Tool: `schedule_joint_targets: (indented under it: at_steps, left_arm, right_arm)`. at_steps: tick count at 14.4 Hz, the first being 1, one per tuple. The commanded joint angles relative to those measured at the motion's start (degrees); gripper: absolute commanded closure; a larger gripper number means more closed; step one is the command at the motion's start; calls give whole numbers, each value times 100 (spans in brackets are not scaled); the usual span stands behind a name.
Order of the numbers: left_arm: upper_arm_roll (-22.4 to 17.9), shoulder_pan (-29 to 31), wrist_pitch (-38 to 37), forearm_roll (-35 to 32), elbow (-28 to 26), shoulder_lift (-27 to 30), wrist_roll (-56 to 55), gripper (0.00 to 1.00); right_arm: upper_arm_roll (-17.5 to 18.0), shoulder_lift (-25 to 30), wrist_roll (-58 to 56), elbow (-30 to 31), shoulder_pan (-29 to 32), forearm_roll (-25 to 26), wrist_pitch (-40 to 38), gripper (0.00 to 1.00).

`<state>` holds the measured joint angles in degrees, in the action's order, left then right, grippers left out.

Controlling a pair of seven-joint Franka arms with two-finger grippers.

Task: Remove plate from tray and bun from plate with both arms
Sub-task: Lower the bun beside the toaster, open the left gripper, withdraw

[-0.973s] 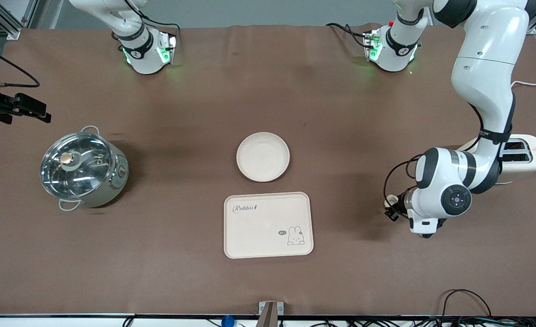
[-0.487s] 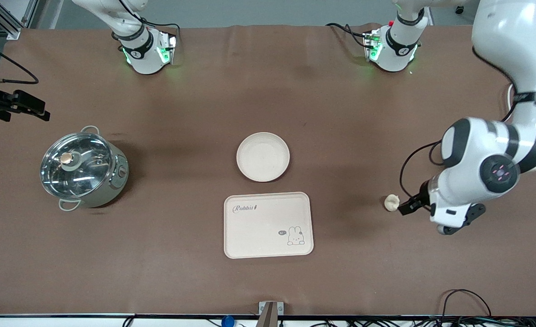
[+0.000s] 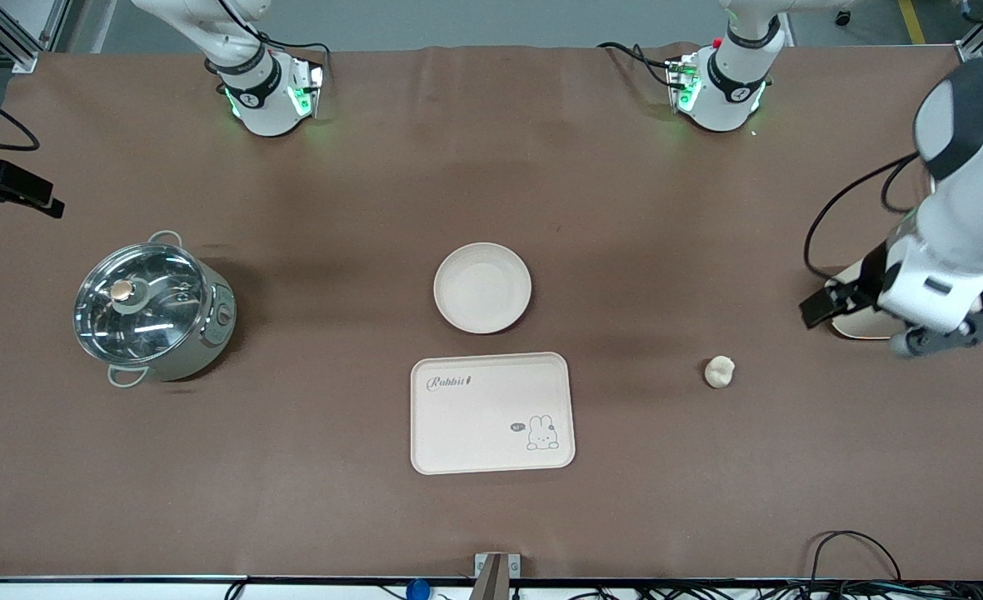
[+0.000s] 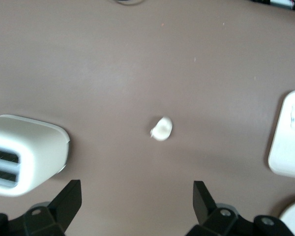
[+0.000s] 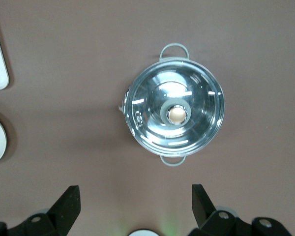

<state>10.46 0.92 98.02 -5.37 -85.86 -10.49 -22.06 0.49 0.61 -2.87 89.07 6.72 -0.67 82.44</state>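
Observation:
The round cream plate point(image 3: 482, 287) lies on the table's middle, just farther from the front camera than the rabbit tray point(image 3: 491, 413). The small pale bun point(image 3: 718, 372) lies on the bare cloth beside the tray, toward the left arm's end. It also shows in the left wrist view point(image 4: 162, 129). My left gripper point(image 3: 866, 321) is open and empty, up in the air over the toaster, apart from the bun; its jaws point(image 4: 136, 196) stand wide. My right gripper point(image 3: 17, 192) is open and empty, high over the table's edge at the right arm's end; its jaws point(image 5: 135, 199) stand wide.
A steel pot point(image 3: 154, 310) with a glass lid stands toward the right arm's end, seen from above in the right wrist view point(image 5: 174, 113). A cream toaster point(image 4: 24, 152) stands at the left arm's end. Cables lie along the table's near edge.
My left gripper has let go of the bun, risen, and swung away toward the toaster. The bun stays on the cloth. My right gripper has drifted slightly toward the table's edge.

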Motion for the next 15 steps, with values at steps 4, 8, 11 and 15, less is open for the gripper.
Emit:
schedule_joint_targets:
  at_steps: [4,8,11,15]
  left_arm:
    - [-18,13,-907,194,-9,898,964,0]
    - [-62,145,-908,606,-1035,1864,1581,0]
    - [-79,145,-1099,660,-1285,2121,1617,0]
    - [-79,181,-1224,581,-977,1936,1740,0]
  right_arm:
    - [91,106,102,-30,-311,85,-62,0]
    - [65,88,85,-74,-276,190,281,0]
    - [48,-69,85,-241,-206,164,290,0]
    - [39,-87,58,-250,-118,85,298,0]
